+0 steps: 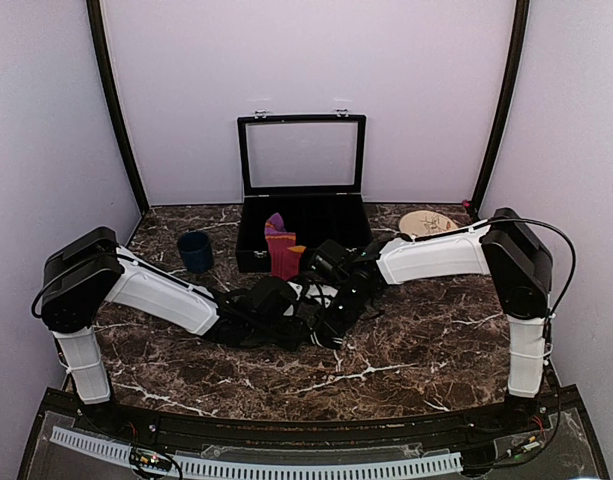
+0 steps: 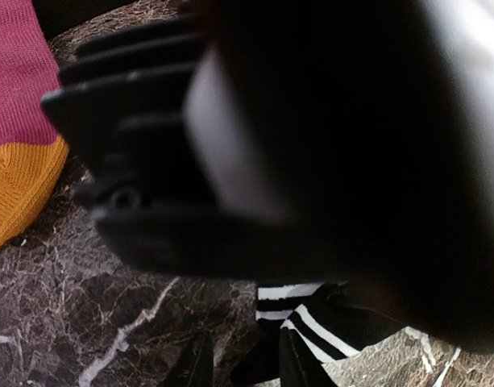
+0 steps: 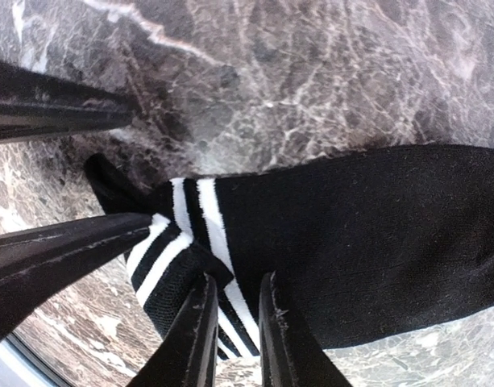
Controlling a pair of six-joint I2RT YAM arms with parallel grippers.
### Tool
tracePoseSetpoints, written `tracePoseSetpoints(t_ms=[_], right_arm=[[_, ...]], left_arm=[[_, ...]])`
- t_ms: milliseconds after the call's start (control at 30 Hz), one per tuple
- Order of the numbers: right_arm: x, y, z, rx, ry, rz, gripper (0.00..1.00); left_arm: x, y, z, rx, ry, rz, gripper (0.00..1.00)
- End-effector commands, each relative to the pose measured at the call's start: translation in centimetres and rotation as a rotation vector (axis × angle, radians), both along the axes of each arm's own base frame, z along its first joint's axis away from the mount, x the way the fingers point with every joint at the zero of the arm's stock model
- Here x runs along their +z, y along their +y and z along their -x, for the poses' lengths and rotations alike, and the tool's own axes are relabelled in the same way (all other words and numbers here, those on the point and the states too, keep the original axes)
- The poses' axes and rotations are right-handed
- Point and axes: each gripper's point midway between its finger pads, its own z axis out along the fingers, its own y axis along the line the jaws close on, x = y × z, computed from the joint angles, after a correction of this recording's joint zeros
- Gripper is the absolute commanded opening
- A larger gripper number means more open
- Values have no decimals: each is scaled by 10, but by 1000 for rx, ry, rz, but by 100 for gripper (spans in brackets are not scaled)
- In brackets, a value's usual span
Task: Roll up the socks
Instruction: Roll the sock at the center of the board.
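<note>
The black sock [image 3: 351, 242] with white stripes lies flat on the marble, its striped cuff folded over at the left. My right gripper [image 3: 236, 280] presses down on that cuff, jaws a narrow gap apart, stripes showing flat between them. My left gripper [image 2: 247, 343] stands open around the cuff's corner, and its fingers [image 3: 61, 250] reach in from the left in the right wrist view. The black sock [image 2: 327, 326] shows beside them. The maroon sock [image 1: 281, 250] with its orange toe leans against the box. In the top view both grippers [image 1: 321, 315] meet mid-table and hide the black sock.
A black box [image 1: 301, 235] with its glass lid raised stands at the back centre. A dark blue cup [image 1: 195, 250] sits to its left. A round tan disc [image 1: 431, 222] lies at the back right. Pale walls close in the table on three sides.
</note>
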Motion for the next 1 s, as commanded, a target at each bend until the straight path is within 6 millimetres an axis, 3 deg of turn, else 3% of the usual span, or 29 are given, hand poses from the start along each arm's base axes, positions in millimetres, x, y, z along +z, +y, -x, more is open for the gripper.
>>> tracePoseSetpoints(t_ms=[0, 700, 967], right_arm=[[-8, -7, -17, -66, -28, 31, 19], [-8, -20, -23, -121, -48, 62, 20], [-9, -21, -20, -134, -37, 55, 29]], left_arm=[[-22, 11, 19, -28, 67, -51, 30], [-28, 7, 20, -34, 83, -54, 28], [-29, 4, 20, -39, 92, -51, 27]])
